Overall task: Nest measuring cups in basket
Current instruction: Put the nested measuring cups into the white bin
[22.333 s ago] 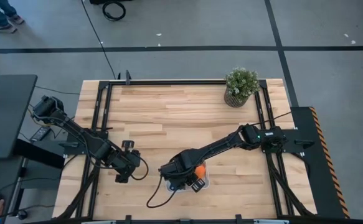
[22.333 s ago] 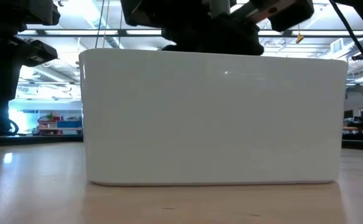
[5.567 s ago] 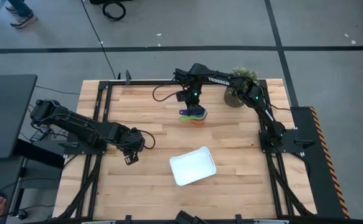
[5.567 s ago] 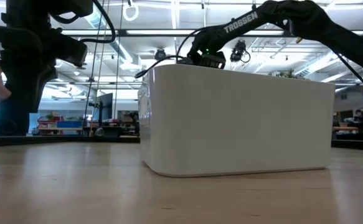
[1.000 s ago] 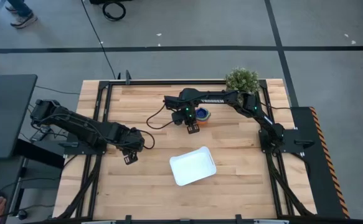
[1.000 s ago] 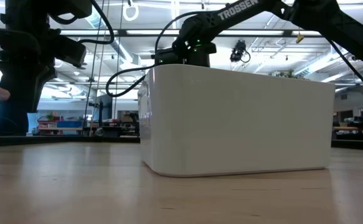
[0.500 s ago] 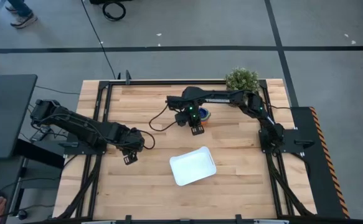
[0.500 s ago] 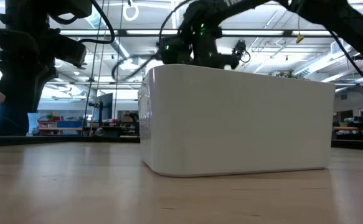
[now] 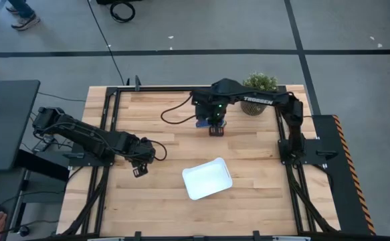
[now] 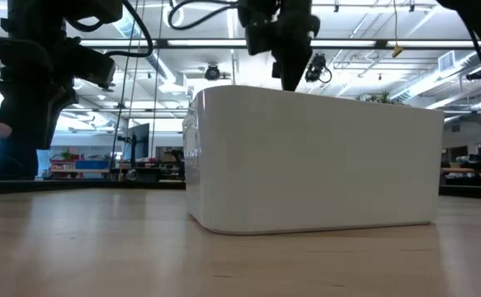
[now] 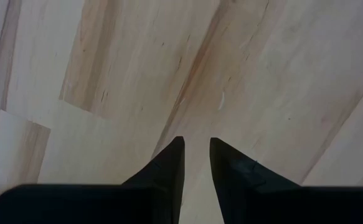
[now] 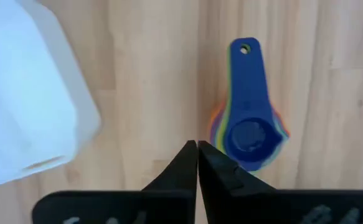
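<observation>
High view: I see the shallow white rectangular plastic basket (image 9: 207, 179) lying skewed on the pale wooden plank table (image 9: 174, 130), toward the near edge, with bare wood open on all sides of it. The right gripper (image 9: 216, 129) hangs over the far middle of the table, near the potted green plant in a round woven pot (image 9: 257, 88) at the far right corner. The arm covers most of the nested stack of coloured plastic measuring cups (image 9: 201, 123); only a blue sliver shows. "TROSSEN" reads in white on the right arm's link. The left gripper (image 9: 139, 170) waits over the left side, well apart from the basket.

Low view: The basket wall fills the middle; the right arm hangs above and behind its rim.

Left wrist view: Fingers slightly parted over bare planks, holding nothing.

Right wrist view: Fingertips pressed together, holding nothing. The stack lies on the wood just beside them, bright blue cup topmost, flat handle with a hanging hole, orange, yellow and green rims peeking beneath. The basket corner lies apart from it.
</observation>
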{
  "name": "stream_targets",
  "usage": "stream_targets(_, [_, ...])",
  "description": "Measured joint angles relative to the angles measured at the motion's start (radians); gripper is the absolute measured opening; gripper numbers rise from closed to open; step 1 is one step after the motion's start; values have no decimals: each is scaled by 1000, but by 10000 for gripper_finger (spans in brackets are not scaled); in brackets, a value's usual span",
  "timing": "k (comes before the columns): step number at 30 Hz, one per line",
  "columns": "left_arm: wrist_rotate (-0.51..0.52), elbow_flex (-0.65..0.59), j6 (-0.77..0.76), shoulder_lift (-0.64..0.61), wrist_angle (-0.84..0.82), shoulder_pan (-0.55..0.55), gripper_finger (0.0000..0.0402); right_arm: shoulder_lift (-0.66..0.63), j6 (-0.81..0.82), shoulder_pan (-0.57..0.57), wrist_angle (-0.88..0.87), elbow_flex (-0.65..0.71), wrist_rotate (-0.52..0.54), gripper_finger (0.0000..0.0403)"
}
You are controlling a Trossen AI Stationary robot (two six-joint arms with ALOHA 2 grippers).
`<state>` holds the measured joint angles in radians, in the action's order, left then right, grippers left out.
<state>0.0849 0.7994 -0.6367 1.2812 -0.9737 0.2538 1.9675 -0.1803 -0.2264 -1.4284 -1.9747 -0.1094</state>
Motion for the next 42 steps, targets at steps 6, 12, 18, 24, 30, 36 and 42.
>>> stream_targets(6, [0, 0, 20, 0, 3, 0, 84, -6, 3, 0, -2, 0, -72, 43])
stream_targets(12, [0, 0, 20, 0, 5, 0, 84, 10, -12, 2, -3, 27, -38, 85])
stream_targets(18, [0, 0, 21, 0, 6, 0, 84, 11, -48, 2, -5, 52, -19, 129])
stream_targets(24, [0, 0, 21, 0, 10, 0, 84, 11, -63, 0, 48, 77, 46, 157])
stream_targets(30, [0, 0, 20, 0, 12, 0, 84, 11, -39, 0, 93, 84, 35, 155])
stream_targets(36, [0, 0, 20, 0, 12, 0, 84, 11, 45, -5, 109, 84, 67, 157])
stream_targets(42, [0, 0, 20, 0, 12, 0, 84, 11, 54, -5, 108, 84, 123, 176])
